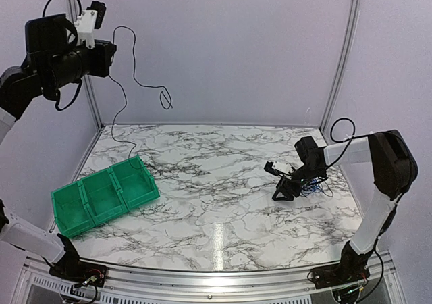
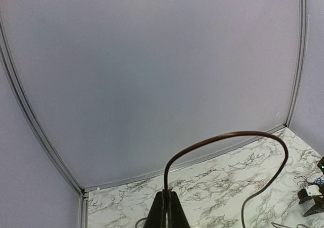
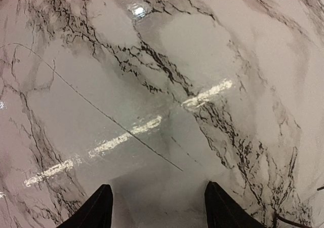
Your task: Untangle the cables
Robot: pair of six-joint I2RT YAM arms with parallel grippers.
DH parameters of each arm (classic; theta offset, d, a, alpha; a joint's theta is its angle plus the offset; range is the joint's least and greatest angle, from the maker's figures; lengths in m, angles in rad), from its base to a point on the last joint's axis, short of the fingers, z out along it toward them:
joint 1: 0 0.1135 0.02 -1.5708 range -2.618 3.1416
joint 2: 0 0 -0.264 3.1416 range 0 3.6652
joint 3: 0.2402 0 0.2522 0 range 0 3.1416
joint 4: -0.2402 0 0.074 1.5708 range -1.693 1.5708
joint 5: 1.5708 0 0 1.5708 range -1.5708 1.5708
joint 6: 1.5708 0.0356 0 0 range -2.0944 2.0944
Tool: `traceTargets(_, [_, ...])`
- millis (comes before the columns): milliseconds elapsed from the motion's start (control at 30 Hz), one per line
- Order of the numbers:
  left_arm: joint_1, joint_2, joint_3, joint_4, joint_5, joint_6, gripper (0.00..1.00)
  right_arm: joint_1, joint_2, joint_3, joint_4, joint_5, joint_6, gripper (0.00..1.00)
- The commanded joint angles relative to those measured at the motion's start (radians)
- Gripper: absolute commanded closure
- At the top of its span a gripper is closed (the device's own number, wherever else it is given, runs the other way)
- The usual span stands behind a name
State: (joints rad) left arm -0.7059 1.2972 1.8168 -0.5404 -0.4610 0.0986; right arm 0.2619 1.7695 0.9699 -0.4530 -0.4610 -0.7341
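My left gripper [image 1: 112, 51] is raised high at the back left, shut on one black cable [image 1: 133, 61]. One end of that cable arcs up and out, ending in a small curl [image 1: 167, 100] in mid-air. The other strand [image 1: 119, 118] hangs down to the table by the green bin. In the left wrist view the shut fingers [image 2: 169, 202] pinch the cable [image 2: 228, 134] as it bends rightward. A small tangle of blue and black cables [image 1: 314, 189] lies on the table at the right. My right gripper [image 1: 282, 193] sits low just left of the tangle, open [image 3: 159, 207] over bare marble.
A green bin [image 1: 104, 196] with three compartments stands at the table's left front. White walls with metal posts [image 1: 344, 54] close the back and sides. A thin dark line [image 3: 101, 111] crosses the marble ahead of the right fingers.
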Motion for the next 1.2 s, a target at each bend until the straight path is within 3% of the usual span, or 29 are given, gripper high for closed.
traceTargets(0, [0.002, -0.041, 0.009, 0.03, 0.029, -0.02, 1.0, 0.02, 0.058, -0.006, -0.049, 0.05, 0.001, 0.37])
traceTargets(433, [0.007, -0.028, -0.142, 0.054, -0.113, 0.076, 1.0, 0.028, 0.064, -0.007, -0.052, 0.061, 0.001, 0.37])
traceTargets(900, [0.011, -0.006, -0.015, 0.053, -0.074, 0.084, 1.0, 0.028, 0.064, -0.006, -0.051, 0.071, -0.002, 0.38])
traceTargets(1167, [0.011, 0.0, -0.118, 0.055, -0.086, 0.068, 1.0, 0.028, 0.065, -0.008, -0.052, 0.076, -0.002, 0.37])
